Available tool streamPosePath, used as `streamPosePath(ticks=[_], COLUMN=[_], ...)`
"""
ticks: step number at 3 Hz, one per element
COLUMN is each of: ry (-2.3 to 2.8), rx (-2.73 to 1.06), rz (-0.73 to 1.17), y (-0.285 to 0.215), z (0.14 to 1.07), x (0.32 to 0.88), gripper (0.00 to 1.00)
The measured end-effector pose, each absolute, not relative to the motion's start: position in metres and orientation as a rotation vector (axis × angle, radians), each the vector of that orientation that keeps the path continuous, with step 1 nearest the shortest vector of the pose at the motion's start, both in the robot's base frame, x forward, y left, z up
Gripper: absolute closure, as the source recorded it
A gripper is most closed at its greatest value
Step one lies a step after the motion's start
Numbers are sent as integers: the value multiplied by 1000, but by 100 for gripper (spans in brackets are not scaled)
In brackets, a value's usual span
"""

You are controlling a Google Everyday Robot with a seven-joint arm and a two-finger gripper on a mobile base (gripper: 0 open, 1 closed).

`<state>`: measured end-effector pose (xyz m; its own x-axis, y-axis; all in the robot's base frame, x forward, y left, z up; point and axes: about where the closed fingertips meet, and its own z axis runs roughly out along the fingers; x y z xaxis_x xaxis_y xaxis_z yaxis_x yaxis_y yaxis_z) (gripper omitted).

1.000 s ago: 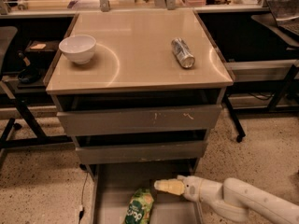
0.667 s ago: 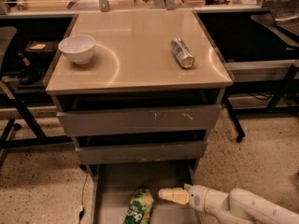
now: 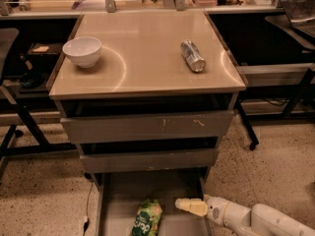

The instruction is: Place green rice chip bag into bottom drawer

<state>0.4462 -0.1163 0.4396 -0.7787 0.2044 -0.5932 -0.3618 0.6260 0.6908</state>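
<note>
The green rice chip bag (image 3: 146, 218) lies on the grey floor of the bottom drawer (image 3: 118, 195), which is pulled out, near its front middle. My gripper (image 3: 191, 206) reaches in from the lower right on a white arm, just right of the bag and a little above the drawer floor. It is apart from the bag and holds nothing that I can see.
A silver can (image 3: 192, 56) lies on its side on the beige cabinet top (image 3: 147, 63), and a white bowl (image 3: 82, 51) stands at its left. Two closed grey drawers (image 3: 147, 127) sit above the open one. Dark desk frames flank the cabinet on a speckled floor.
My gripper has drawn back slightly down and to the right, away from the bag. The bag lies still in the drawer.
</note>
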Motion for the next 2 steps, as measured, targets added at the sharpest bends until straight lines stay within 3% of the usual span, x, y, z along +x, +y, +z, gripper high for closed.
streamPosePath(ticks=[2], ry=[2273], rx=[321], rz=[725], y=[-261], z=[436], x=[366], gripper=[0])
